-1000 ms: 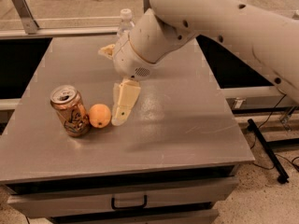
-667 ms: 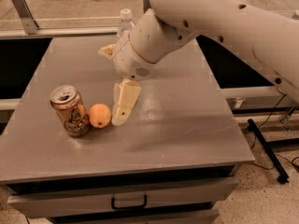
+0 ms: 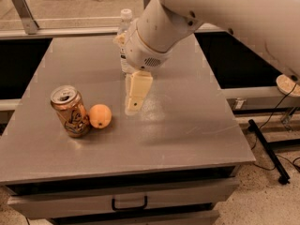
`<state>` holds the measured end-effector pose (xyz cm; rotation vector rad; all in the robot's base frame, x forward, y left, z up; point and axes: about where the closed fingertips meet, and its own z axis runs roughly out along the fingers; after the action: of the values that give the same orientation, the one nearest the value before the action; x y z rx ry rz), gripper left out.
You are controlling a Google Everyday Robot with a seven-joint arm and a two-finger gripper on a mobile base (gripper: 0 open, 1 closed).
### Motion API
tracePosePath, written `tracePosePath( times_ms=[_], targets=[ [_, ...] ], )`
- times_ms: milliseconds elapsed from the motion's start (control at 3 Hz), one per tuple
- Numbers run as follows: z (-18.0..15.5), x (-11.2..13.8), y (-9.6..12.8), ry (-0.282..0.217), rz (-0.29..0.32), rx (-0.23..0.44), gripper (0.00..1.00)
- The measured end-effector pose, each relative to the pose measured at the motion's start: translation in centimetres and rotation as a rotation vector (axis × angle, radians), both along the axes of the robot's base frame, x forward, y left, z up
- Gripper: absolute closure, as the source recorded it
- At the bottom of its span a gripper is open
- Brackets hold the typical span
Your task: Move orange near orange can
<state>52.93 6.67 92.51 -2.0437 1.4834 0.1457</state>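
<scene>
The orange [image 3: 100,116] lies free on the grey table [image 3: 187,125], touching or nearly touching the right side of the orange can [image 3: 70,111]. The can stands upright with its silver top and pull tab showing. My gripper [image 3: 129,86] hangs over the table just right of the orange and a little behind it. It is open and holds nothing. One cream finger [image 3: 136,93] points down towards the table, apart from the orange.
A clear plastic water bottle [image 3: 124,20] with a white cap stands behind the gripper, mostly hidden by the wrist. The table has a drawer with a black handle [image 3: 129,203] in front. Cables and a black bar [image 3: 269,149] lie on the floor at the right.
The gripper has drawn back a little to the right and up, away from the orange. The orange and the can have not moved.
</scene>
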Motion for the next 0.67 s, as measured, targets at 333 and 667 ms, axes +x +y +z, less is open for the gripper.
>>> tracePosePath(
  times_ms=[333, 667],
  targets=[
    [2.4, 1.2, -5.0, -0.062, -0.131, -0.064, 0.00],
    [3.7, 2.2, -9.5, -0.041, -0.231, -0.115, 0.00]
  ],
)
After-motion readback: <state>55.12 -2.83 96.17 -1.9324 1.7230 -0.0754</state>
